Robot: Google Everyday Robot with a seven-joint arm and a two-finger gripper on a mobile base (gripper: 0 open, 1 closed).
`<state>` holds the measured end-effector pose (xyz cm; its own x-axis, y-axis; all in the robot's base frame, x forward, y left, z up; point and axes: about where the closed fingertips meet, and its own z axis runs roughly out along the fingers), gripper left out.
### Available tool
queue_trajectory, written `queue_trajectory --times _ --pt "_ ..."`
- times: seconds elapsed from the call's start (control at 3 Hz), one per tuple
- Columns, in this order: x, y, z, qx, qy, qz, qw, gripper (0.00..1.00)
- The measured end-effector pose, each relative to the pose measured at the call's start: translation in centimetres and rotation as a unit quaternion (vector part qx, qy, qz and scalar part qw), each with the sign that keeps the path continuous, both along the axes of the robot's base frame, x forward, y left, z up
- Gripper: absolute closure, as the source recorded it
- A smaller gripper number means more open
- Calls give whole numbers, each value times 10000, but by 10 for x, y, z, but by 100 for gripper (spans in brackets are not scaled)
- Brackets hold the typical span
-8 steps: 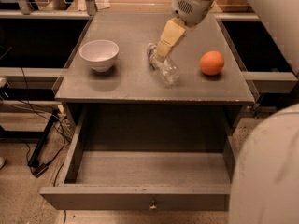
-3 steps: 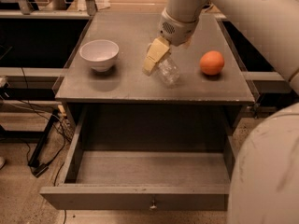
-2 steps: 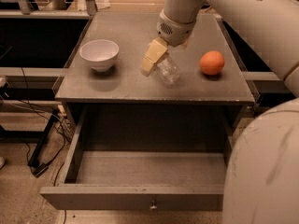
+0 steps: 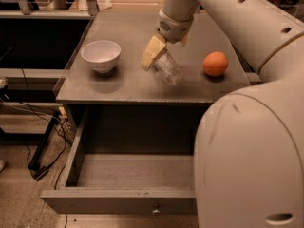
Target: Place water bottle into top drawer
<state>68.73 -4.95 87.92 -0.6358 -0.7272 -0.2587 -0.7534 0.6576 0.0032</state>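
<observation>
The gripper [image 4: 159, 57] is over the middle of the counter [image 4: 124, 25], its fingers [image 4: 152, 52] open by the upper end of the water bottle [image 4: 169, 71], which lies at an angle between a white bowl [image 4: 100, 55] and an orange fruit [image 4: 215, 63]. The top drawer [image 4: 109, 204] stands pulled open below.

Smooth white rounded shells [image 4: 247, 156], small dark holes [image 4: 285, 30], cream claw [image 4: 159, 58] over cabinet top [image 4: 118, 87]

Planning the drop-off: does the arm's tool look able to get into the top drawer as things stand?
Probably yes. The tool is at the water bottle on the cabinet top; the top drawer stands pulled out below, nothing showing inside, with bowl and orange off to the sides.
</observation>
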Motion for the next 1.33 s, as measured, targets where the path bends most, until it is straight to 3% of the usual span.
queue_trajectory --times 0.67,1.0,1.33 --pt "3 7 -11 57 44 92 9999 0" --pt "25 -3 -23 89 66 -78 9999 0" --pt "25 -3 -23 89 68 -77 9999 0"
